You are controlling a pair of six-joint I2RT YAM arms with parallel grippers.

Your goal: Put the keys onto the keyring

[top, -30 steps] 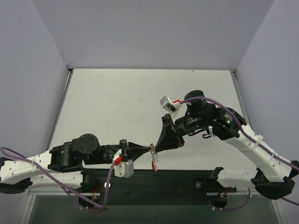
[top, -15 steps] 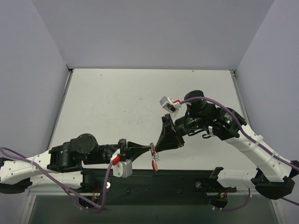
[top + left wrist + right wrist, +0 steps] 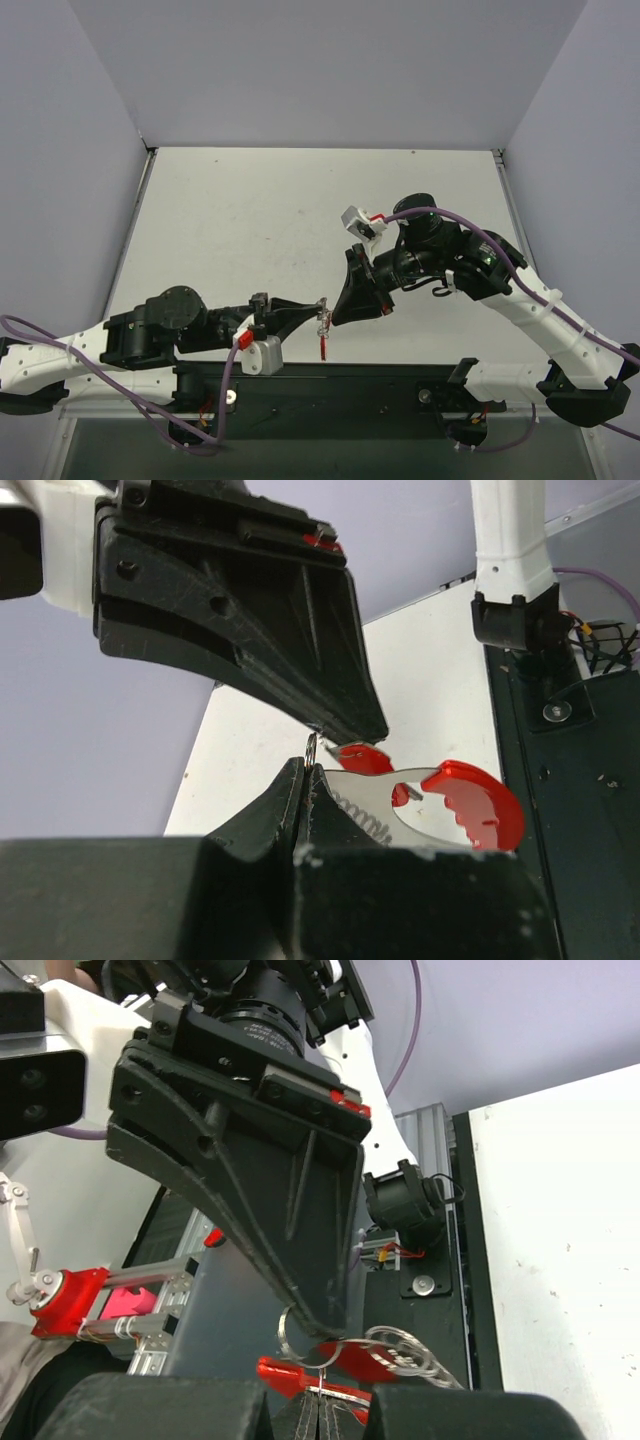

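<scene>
Both grippers meet above the table's near edge. My left gripper [image 3: 321,308] [image 3: 308,768] is shut on the thin silver ring [image 3: 312,748] [image 3: 288,1328] of the keyring. The keyring's curved red band [image 3: 476,802] [image 3: 322,346] and a coiled silver chain [image 3: 410,1352] hang beside and below it. My right gripper [image 3: 334,318] [image 3: 320,1405] is shut on the thin metal edge of the key. The key's red head [image 3: 364,759] [image 3: 285,1372] sits at its tip, right against the ring. The key's blade is mostly hidden by the fingers.
The white table [image 3: 250,220] stretches away behind the grippers, walled by grey panels. A black base strip [image 3: 380,385] with both arm mounts runs along the near edge, directly under the hanging band. Purple cables [image 3: 470,225] trail from each wrist.
My left wrist has shifted slightly up and away from the near edge, carrying the ring and hanging red band with it. The right gripper's tip stays at the ring. Both stay shut.
</scene>
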